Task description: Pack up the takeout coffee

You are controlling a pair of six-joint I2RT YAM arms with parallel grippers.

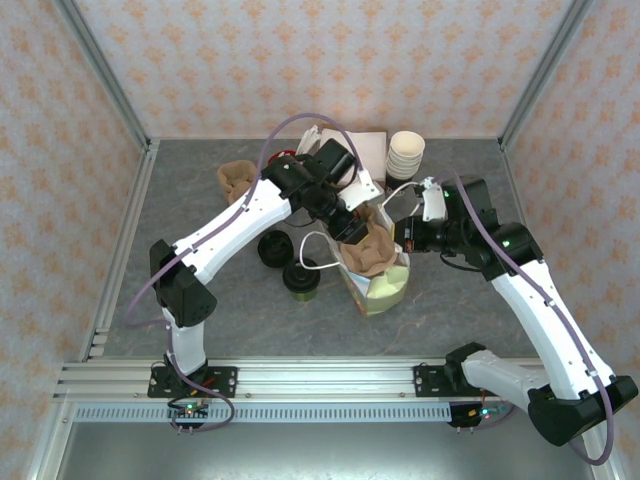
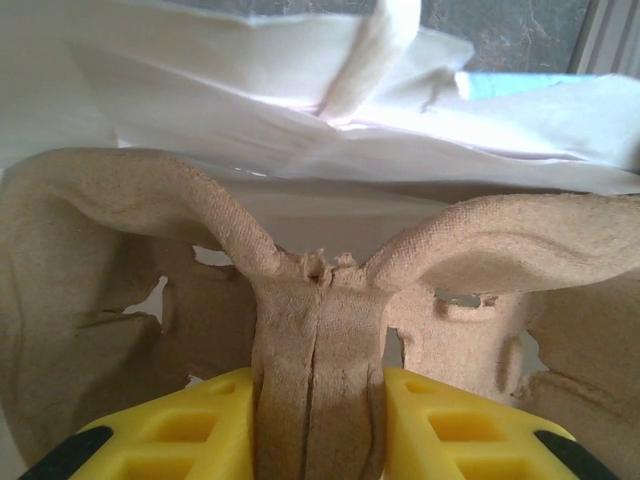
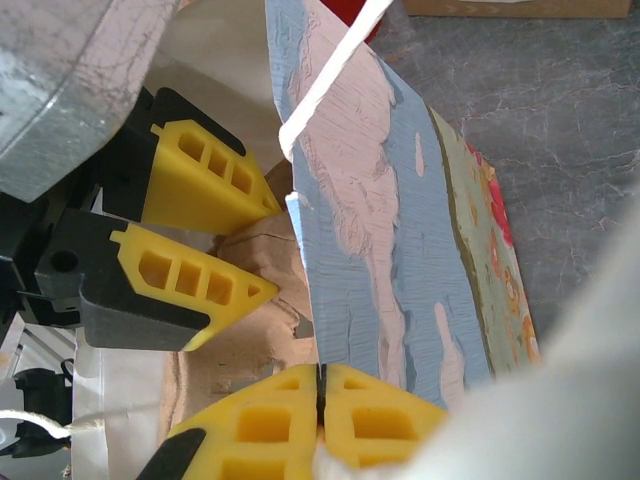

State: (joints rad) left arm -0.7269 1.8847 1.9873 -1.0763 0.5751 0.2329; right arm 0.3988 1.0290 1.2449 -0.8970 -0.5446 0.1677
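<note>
The takeout coffee (image 1: 300, 278), a small olive-green cup with a black lid, stands upright on the grey table (image 1: 200, 330), just to the left of the white paper bag (image 1: 385, 290) and touched by neither of my grippers. A loose black lid (image 1: 274, 247) lies beside it. At the mouth of the bag, my left gripper (image 2: 318, 400) is clamped on the central ridge of a brown pulp cup carrier (image 2: 120, 250), whose empty cup wells spread to either side, with the bag's white paper just beyond. My right gripper (image 3: 320, 385) is pinched closed on the bag's edge and seems to be holding it steady. A stack of cream cups (image 1: 405, 155) sits well behind. By my judgement the packing is only partly done: the carrier is at the bag's opening, how deep I cannot tell, and the coffee is not yet packed.
</note>
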